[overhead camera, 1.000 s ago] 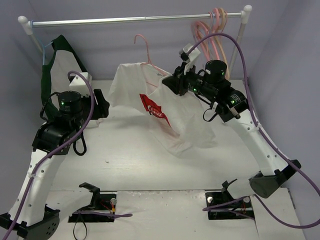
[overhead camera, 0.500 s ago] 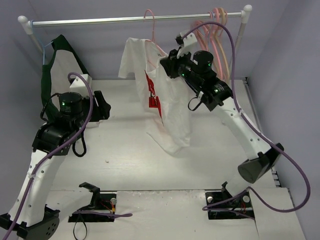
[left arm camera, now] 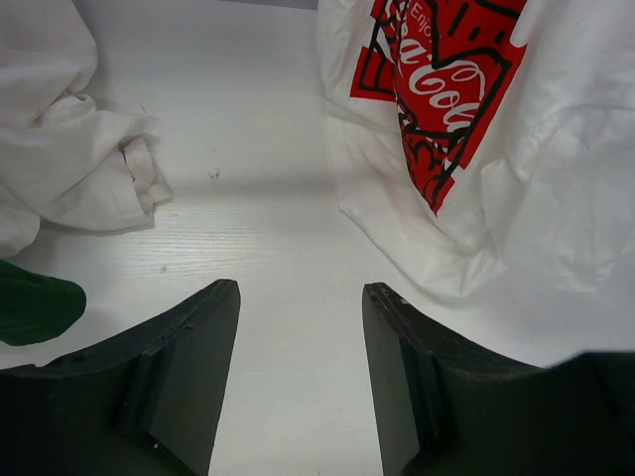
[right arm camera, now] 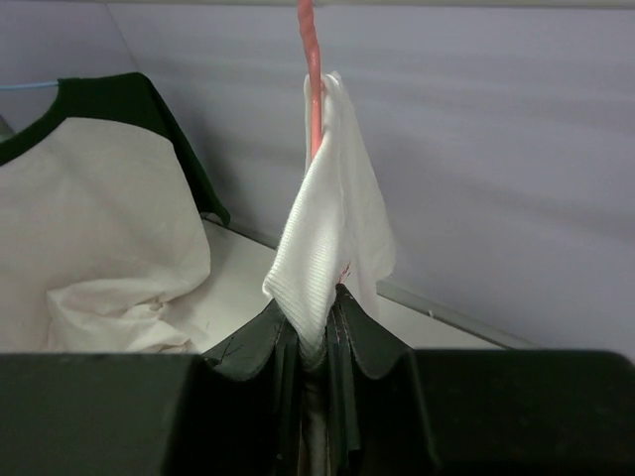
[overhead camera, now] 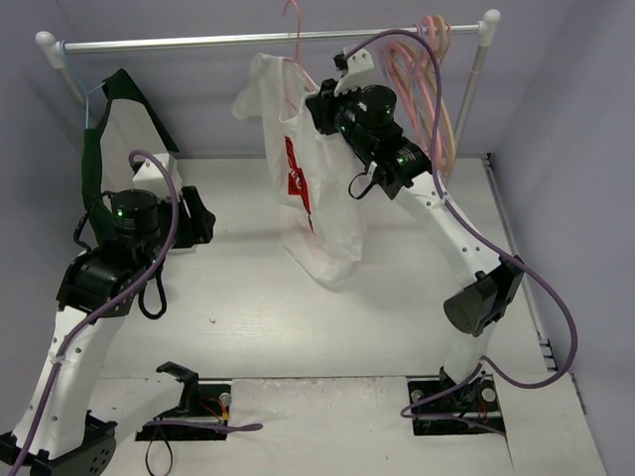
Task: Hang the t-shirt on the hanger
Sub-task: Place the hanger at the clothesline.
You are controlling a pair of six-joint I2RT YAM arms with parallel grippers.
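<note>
I've got the right gripper [right arm camera: 316, 332] clamped on the t-shirt [overhead camera: 327, 223] collar, hanger [right arm camera: 310, 59] hook straight above it near the rail [overhead camera: 198, 43]; left gripper [left arm camera: 301, 377] gapes empty.

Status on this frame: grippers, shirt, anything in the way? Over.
Left gripper open, empty. Right gripper shut on t-shirt, held up on hanger at the rail. Spare hangers right, green-sleeved shirt left, both apart.

Robot lab rig, looks like a test cell.
Left arm [overhead camera: 129, 223] & right arm [overhead camera: 437, 218] bolted to a white worktop [overhead camera: 248, 297], plain grey panels [overhead camera: 575, 119] boxing it in, metal clothes rail [overhead camera: 198, 42] at the back w/ spare pink hangers [overhead camera: 429, 59].
</note>
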